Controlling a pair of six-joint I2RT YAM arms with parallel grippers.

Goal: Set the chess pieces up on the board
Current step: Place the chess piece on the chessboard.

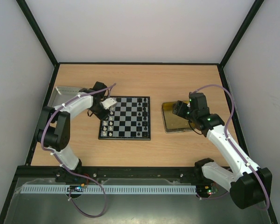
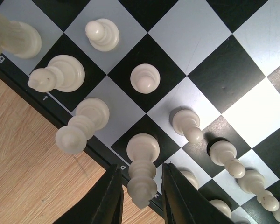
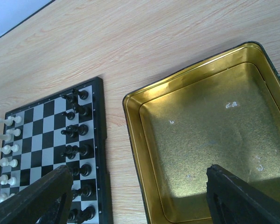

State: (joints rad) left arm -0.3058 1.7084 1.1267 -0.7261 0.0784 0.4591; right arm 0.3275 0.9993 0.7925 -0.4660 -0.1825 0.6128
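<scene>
The left gripper (image 2: 140, 173) is straddling a white piece (image 2: 142, 154) on the left edge of the board (image 1: 130, 138), jaws standing just clear of it, gripping nothing. Any crooked lift is risking the gripper clipping that piece and toppling it into its neighbour (image 2: 81, 123). The right gripper (image 3: 140, 200) is hanging wide open, empty, over the yellow tray (image 3: 133, 140). Only the left wrist view is showing those slim gaps; the top view is showing the board lying mid-way across the table (image 1: 177, 79), between both arms.
</scene>
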